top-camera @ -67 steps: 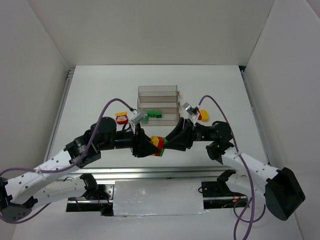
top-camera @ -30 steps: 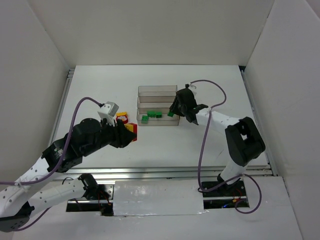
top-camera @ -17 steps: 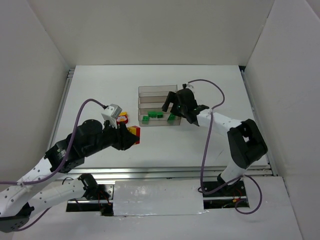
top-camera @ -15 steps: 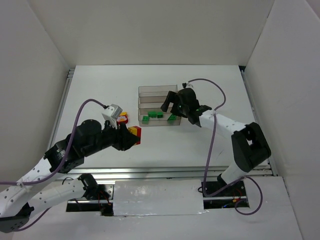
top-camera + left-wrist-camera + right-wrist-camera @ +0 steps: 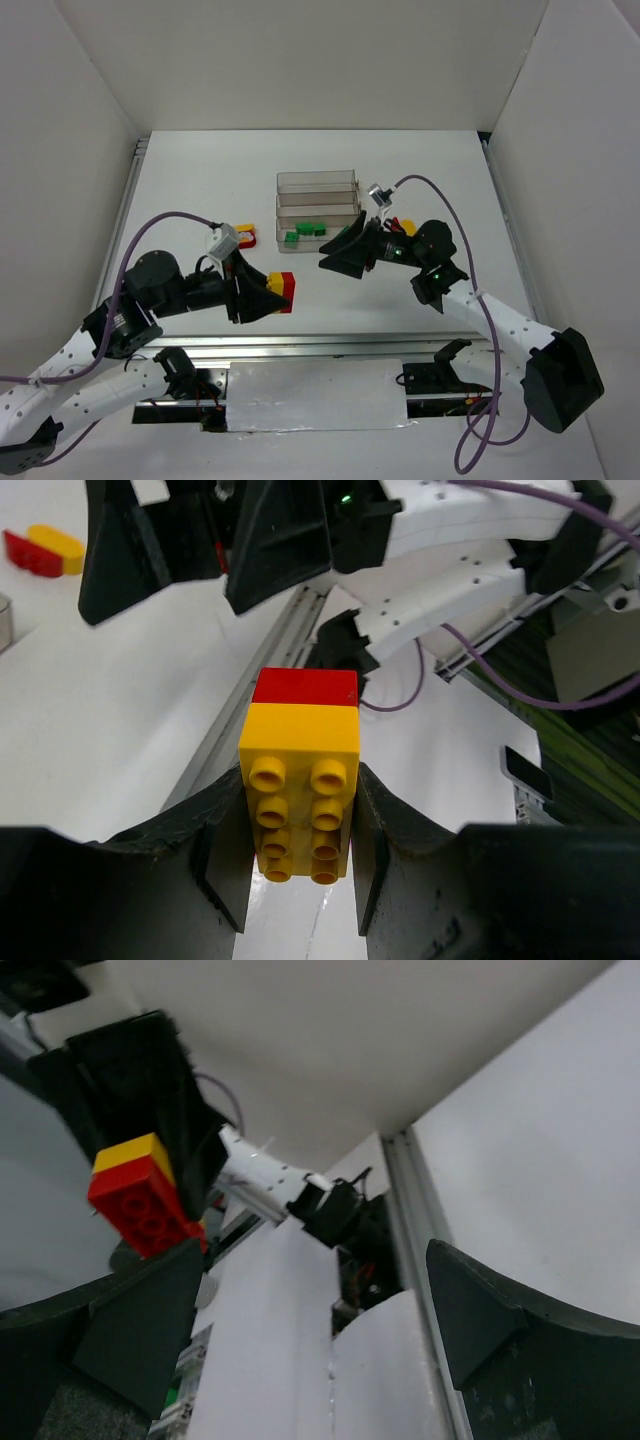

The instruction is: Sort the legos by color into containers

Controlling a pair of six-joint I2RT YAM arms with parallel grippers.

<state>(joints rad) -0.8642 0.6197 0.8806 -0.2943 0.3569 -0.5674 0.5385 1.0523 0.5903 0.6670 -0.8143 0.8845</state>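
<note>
My left gripper [image 5: 272,291] is shut on a stack of two legos, a yellow brick with a red brick [image 5: 286,291] on its end; the left wrist view shows the stack [image 5: 304,780] pinched between both fingers. My right gripper [image 5: 331,258] stands open and empty just right of it, pointing at the stack, which appears at the upper left [image 5: 138,1198] of the right wrist view. The clear containers [image 5: 316,182] stand behind, with green legos [image 5: 305,232] in the nearest trough. A red and yellow lego [image 5: 243,237] lies left of the tray.
Another red and yellow lego [image 5: 401,226] lies right of the tray, partly behind the right arm. The metal rail [image 5: 330,343] runs along the table's near edge. White walls enclose the table on three sides.
The right gripper opened over the near trough, left a green brick there and swung back toward the centre. The left gripper carried the yellow and red stack rightward toward it.
</note>
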